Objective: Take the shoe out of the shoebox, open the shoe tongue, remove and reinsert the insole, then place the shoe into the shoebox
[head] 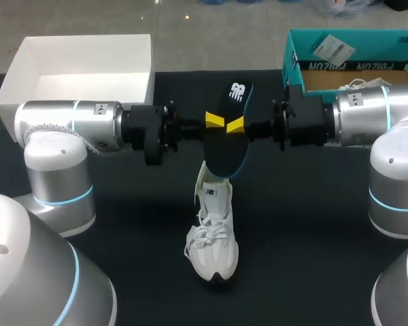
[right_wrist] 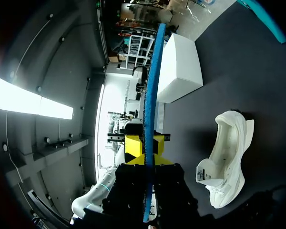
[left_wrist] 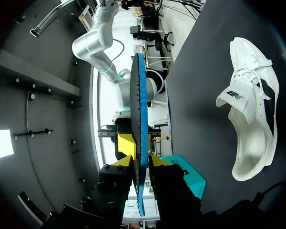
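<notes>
Two claws, left (head: 214, 121) and right (head: 235, 125), each pinch the one dark insole (head: 230, 146) from opposite sides, its long axis running away from the robot. Just below, one white shoe (head: 213, 234) rests on the black surface (head: 313, 224), toe toward the robot, with open room on both sides. One white box (head: 81, 68) and one teal shoebox (head: 347, 41) sit at the far corners, well apart.

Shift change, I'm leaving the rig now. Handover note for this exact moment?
Left end effector and right end effector: both shut on the insole, held up between them, off the table.
Shoe: lying on the table, tongue lifted.
Teal shoebox back right, white box back left.
Done: shoe out, tongue open, insole removed.
Left: reinsert insole, put shoe into shoebox.
</notes>
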Controlling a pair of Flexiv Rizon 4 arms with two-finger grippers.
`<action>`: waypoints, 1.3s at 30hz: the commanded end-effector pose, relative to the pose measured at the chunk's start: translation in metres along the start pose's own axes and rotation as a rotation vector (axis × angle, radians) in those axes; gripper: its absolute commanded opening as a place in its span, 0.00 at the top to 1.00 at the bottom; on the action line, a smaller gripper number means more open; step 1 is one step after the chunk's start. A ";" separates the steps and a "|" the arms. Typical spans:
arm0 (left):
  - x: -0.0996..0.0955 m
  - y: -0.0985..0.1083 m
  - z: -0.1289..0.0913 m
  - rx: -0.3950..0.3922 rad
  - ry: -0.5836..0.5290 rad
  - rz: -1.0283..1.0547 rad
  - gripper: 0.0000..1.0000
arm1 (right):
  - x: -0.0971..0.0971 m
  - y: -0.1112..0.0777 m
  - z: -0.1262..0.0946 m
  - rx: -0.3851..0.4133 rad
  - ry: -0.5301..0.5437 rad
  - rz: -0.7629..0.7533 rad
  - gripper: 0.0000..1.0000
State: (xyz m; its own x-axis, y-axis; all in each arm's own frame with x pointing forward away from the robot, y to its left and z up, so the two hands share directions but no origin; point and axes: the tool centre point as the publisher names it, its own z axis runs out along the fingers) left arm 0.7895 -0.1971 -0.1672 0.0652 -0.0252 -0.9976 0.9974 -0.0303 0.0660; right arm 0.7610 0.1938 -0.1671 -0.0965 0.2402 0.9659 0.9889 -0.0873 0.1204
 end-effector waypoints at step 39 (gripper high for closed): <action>0.019 -0.048 -0.261 -0.083 0.611 -0.160 0.00 | 0.020 -0.007 -0.022 -0.129 0.032 -0.197 1.00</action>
State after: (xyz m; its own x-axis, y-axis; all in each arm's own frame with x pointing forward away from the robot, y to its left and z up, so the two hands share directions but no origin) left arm 0.7525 0.0575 -0.1961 -0.1018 0.5446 -0.8325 0.9938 0.0939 -0.0601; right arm 0.7512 0.1757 -0.1428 -0.2889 0.2367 0.9276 0.9309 -0.1566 0.3299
